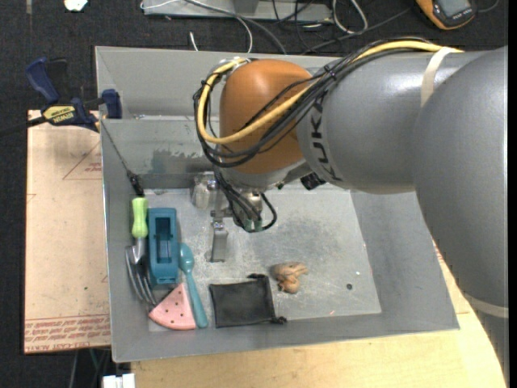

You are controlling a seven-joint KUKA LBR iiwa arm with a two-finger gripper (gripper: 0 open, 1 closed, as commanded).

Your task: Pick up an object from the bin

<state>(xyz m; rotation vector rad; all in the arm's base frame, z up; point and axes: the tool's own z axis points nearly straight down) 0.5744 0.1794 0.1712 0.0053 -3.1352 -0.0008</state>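
The bin (347, 241) is grey metal, its floor scuffed and mostly bare. It sits in a room with a dark floor (105, 14), where cords (339, 6) trail along the top of the camera view.

My arm (404, 111) comes in from the right, thick and grey, and bends down over the middle of the bin. The orange cover (258, 95) on my wrist faces the camera, with cables (208, 140) looped round it.

My jaws hang below the cover, over bare floor left of the bin's centre. I cannot tell whether they are open or closed, and I see nothing in them.

The loose things lie to the left and in front. Nearest, just left of my jaws, is a blue block (163, 245) with a green stick (139, 217) beside it. A teal spoon (191, 285) runs down from the block, touching a pink wedge (174, 309). Grey forks (137, 277) lie against the left wall. A black pouch (241, 301) lies flat near the front, and a small tan lump (288, 276) sits apart to its right.
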